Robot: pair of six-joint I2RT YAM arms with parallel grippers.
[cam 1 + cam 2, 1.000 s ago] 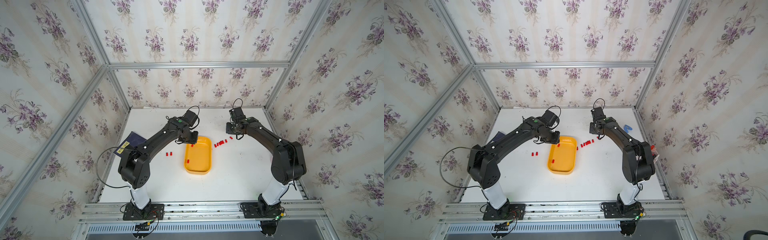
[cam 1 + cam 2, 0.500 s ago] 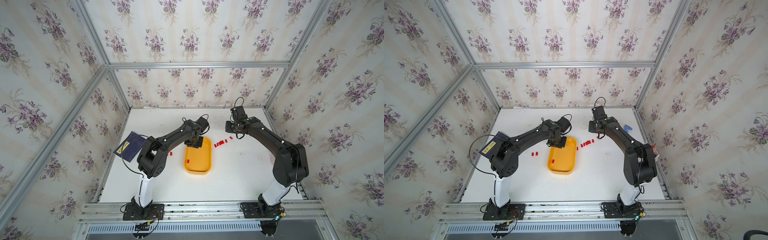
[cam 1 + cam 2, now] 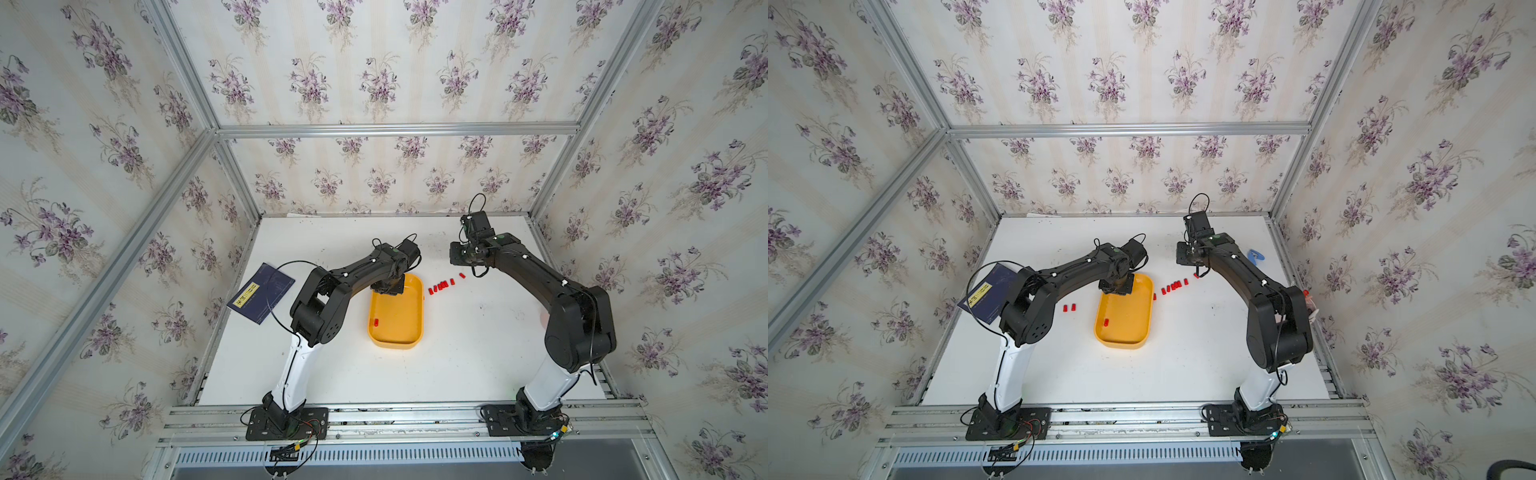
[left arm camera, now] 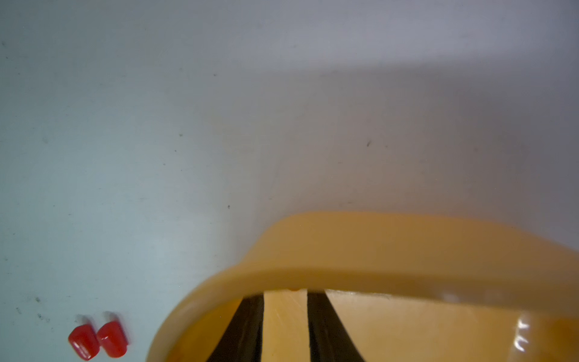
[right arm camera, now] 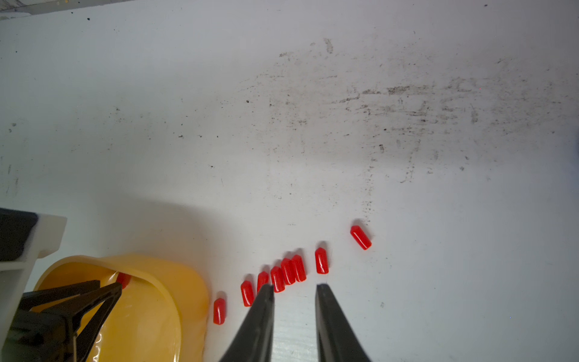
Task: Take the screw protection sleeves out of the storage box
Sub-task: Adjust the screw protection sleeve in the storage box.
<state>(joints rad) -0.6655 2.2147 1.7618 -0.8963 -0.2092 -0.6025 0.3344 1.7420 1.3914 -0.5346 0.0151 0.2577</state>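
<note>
Box (image 3: 399,320): yellow plastic, smooth, semi-gloss, glints on the wall. Sleeves (image 5: 321,260): red plastic, smooth, glossy, look soft. Table (image 5: 407,94): white, matt board, dark scuffs and specks. Booklet (image 3: 266,297) at 9 o'clock of the box: dark blue paper cover, matt, yellow label. Frame (image 3: 395,129): bare aluminium, brushed, dull sheen. Walls: floral paper, matt. Arms (image 3: 536,270): black, matt; lower links white, glossy plastic.

I've got open table (image 3: 478,357) right of the storage box (image 3: 397,344); sleeve row (image 3: 442,285) crowds its far-right corner, left gripper (image 4: 285,294) fills its far end.
</note>
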